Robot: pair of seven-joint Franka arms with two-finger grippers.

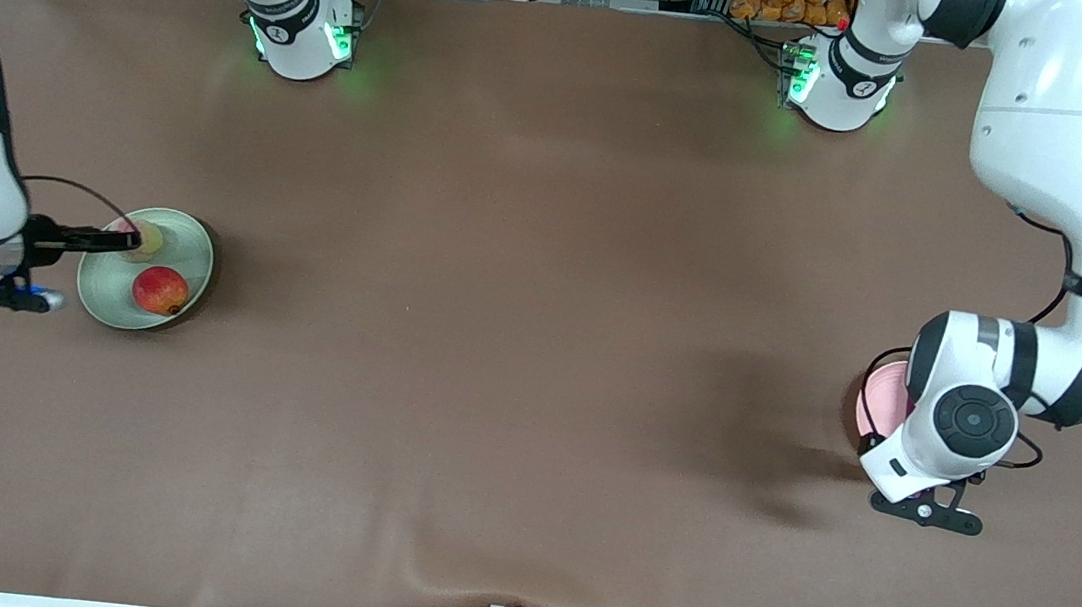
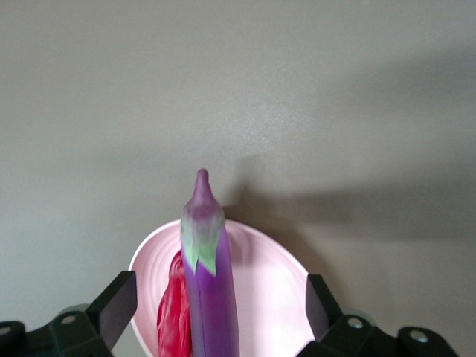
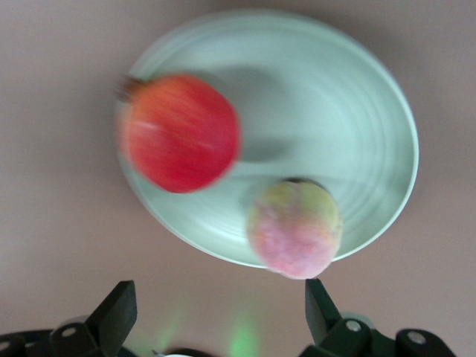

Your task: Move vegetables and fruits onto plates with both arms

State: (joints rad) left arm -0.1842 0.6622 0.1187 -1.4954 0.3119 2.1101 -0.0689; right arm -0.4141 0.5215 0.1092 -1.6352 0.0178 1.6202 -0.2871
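So both grippers have jaws spread wide: right gripper [image 3: 216,312] over green plate [image 1: 191,242] holding pomegranate [image 1: 160,290] at 5 o'clock and yellow-green fruit [image 3: 295,228]; left gripper [image 2: 216,312] over pink plate [image 2: 275,297] with eggplant [image 2: 208,282] and chili [image 2: 172,316].

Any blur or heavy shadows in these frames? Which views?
Right wrist view: motion blur smears the pomegranate, the yellow-green fruit and the green plate rim. Left wrist view: sharp eggplant over the pink plate, arm shadow across the table. Front view: sharp, soft dark shadow beside the left arm, green base glow on the cloth.
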